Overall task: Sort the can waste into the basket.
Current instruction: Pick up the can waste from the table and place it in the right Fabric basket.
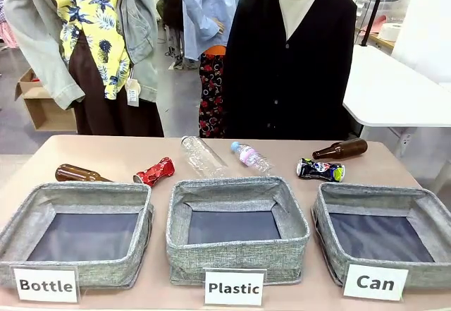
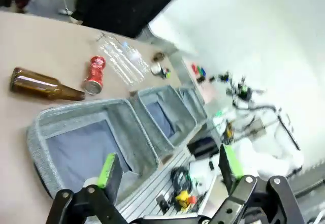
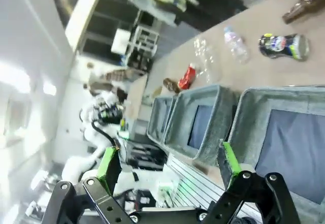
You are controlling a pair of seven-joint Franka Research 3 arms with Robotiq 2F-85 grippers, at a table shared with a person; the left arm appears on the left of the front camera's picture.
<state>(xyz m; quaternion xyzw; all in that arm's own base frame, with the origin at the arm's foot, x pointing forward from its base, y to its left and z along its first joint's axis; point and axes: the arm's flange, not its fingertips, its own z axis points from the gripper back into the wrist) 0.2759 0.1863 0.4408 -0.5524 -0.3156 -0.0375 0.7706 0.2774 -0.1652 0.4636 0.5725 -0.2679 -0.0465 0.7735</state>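
Observation:
A crushed red can (image 1: 155, 171) lies on the table behind the left bin, also seen in the left wrist view (image 2: 95, 74) and far off in the right wrist view (image 3: 187, 76). A crushed dark can (image 1: 320, 171) with green and yellow markings lies behind the basket (image 1: 331, 209), the right bin carded "Can"; the same can (image 3: 282, 46) lies beyond the basket (image 3: 259, 102) in the right wrist view. My left gripper (image 2: 170, 165) is open, high and out to the side. My right gripper (image 3: 169, 163) is open, high and out to the side. Neither holds anything.
Bins carded "Bottle" (image 1: 42, 205) and "Plastic" (image 1: 183, 205) stand left and middle. Brown bottles (image 1: 79, 174) (image 1: 342, 149) lie at the far left and far right. Two clear plastic bottles (image 1: 203, 154) (image 1: 250, 156) lie in the middle. A person (image 1: 292, 57) stands at the far side.

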